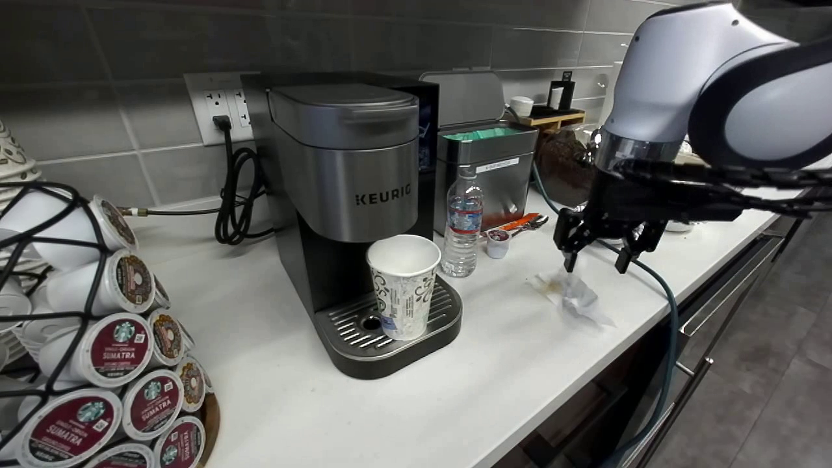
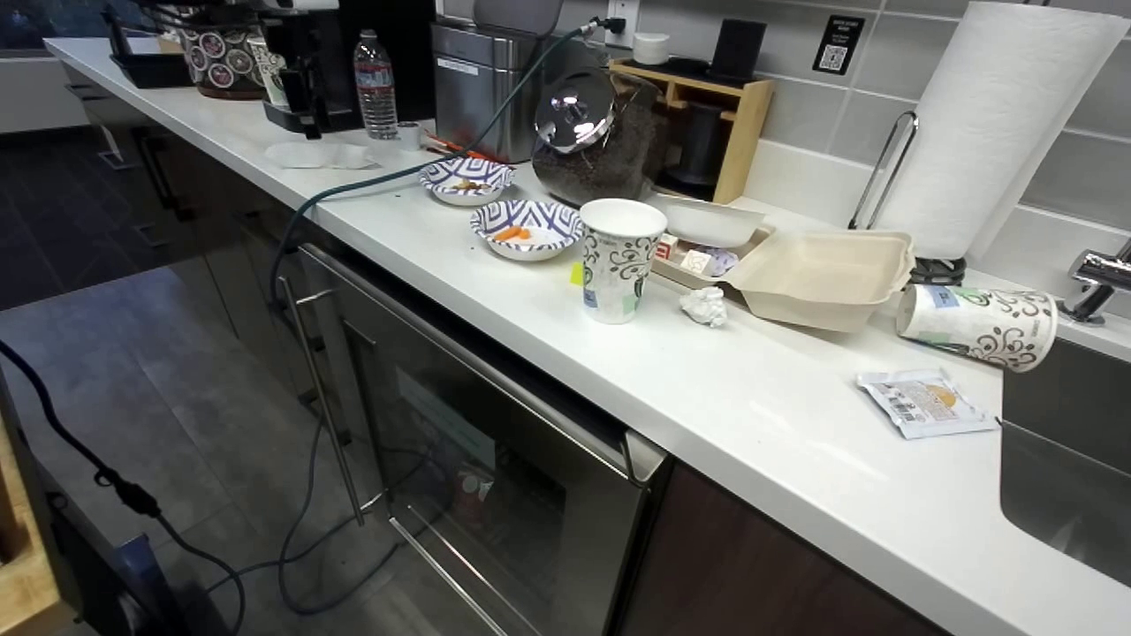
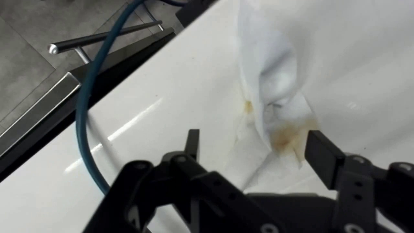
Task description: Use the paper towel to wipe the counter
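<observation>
Currently your empty fingers (image 3: 323,158) stand wide apart above the stained paper towel (image 3: 279,123), its long axis crossing their closing line.

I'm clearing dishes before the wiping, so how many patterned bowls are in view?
2, in an exterior view: the front bowl beside a paper cup, the rear bowl nearer the water bottle. More may be hidden.

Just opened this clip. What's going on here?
A robot arm holds its gripper open over a crumpled, brown-stained paper towel. The towel lies on the counter, to the right of the coffee maker in an exterior view. Nothing is gripped; whether any wiping has happened, I can't tell.
</observation>
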Robot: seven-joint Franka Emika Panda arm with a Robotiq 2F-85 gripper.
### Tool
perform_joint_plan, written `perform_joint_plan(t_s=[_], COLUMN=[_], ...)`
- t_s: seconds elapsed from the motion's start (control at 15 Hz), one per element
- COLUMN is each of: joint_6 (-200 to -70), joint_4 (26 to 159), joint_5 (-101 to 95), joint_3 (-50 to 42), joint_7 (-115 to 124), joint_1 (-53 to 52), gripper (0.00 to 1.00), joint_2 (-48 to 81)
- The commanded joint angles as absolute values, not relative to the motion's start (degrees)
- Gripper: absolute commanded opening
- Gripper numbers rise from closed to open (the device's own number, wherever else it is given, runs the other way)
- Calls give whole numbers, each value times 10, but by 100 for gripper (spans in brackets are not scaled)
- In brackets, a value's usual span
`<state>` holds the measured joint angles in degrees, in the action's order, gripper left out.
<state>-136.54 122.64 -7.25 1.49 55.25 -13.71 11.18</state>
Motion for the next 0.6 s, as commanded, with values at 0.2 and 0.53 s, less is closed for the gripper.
perform_joint_plan(t_s=[0.2,0.53], joint_6=[-1355,-1343], joint_4=[1315,1310], joint_5=[28,56], joint_3=[46,56], joint_7=[270,213], joint_1=[-91,-84], gripper=[100,100], joint_2=[-52,-65])
